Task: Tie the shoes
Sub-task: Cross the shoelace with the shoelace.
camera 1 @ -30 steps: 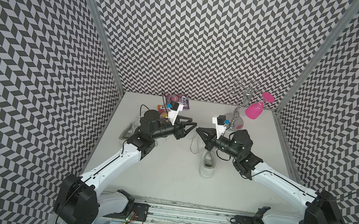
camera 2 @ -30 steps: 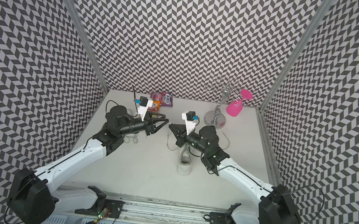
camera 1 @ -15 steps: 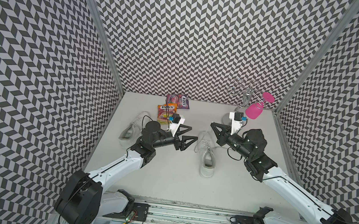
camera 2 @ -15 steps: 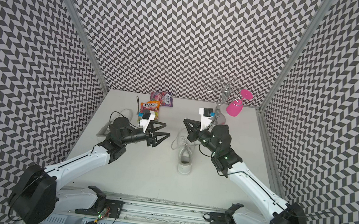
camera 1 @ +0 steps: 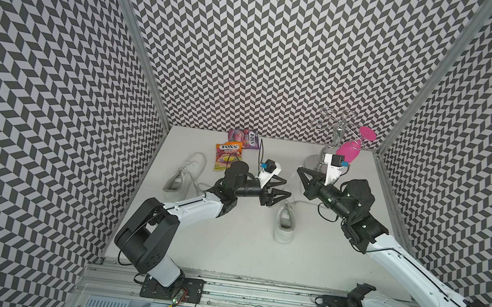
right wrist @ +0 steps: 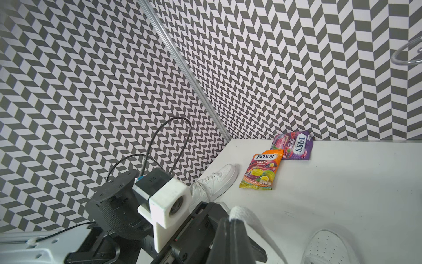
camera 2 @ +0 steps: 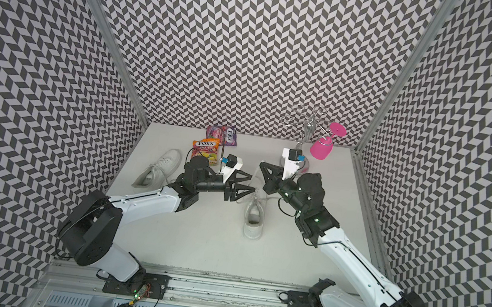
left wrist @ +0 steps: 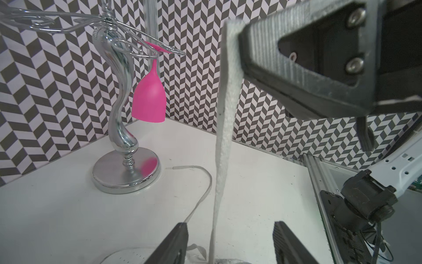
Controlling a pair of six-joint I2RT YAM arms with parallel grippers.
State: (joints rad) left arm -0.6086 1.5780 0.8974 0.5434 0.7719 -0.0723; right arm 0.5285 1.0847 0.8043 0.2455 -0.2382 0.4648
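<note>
In the left wrist view, right claw [left wrist: 230, 29] pinching lace [left wrist: 222, 141].

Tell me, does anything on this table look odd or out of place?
Yes. One white sneaker sits mid-table with a flat white lace pulled up taut by the right gripper; the other white sneaker lies off by the side wall. Two candy bags and a pink plastic wine glass hanging upside down on a chrome rack seem unrelated.

Bright, even overhead light is washing the tabletop [camera 1: 226, 247]; shadows staying soft; near gripper fingers [left wrist: 296, 57] blurring; wall lines bowing at edges.
</note>
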